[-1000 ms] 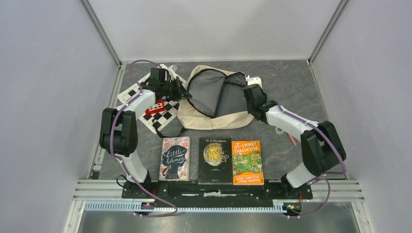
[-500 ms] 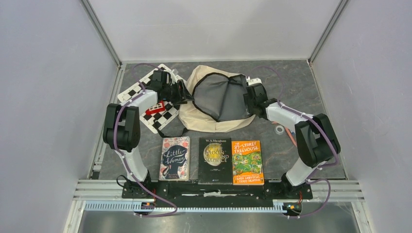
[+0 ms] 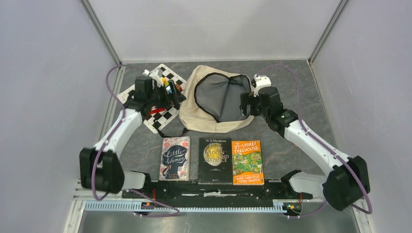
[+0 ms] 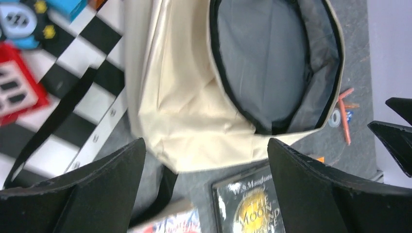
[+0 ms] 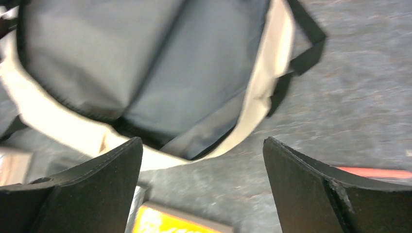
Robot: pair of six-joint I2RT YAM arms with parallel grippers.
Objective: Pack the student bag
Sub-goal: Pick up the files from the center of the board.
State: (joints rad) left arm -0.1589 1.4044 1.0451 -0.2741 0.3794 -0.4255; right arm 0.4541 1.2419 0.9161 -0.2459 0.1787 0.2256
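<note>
- Grey marbled desk (image 3: 301, 87) fills the middle of the frame, shut in by pale, plain walls (image 3: 214, 29) at the left, top and right.
- Cream student bag (image 3: 194, 116) lies at upper centre, its mouth gaping on grey lining.
- Checkerboard mat (image 3: 163, 119) sits at upper left, just beside the bag.
- Three books lie side by side at lower centre: Little Women (image 3: 175, 158), The Moon and Sixpence (image 3: 215, 159) and an orange Treehouse book (image 3: 247, 161).
- Left tool (image 4: 205, 141) and right tool (image 5: 202, 141) flank the bag, jaws spread wide, gripping nothing.
</note>
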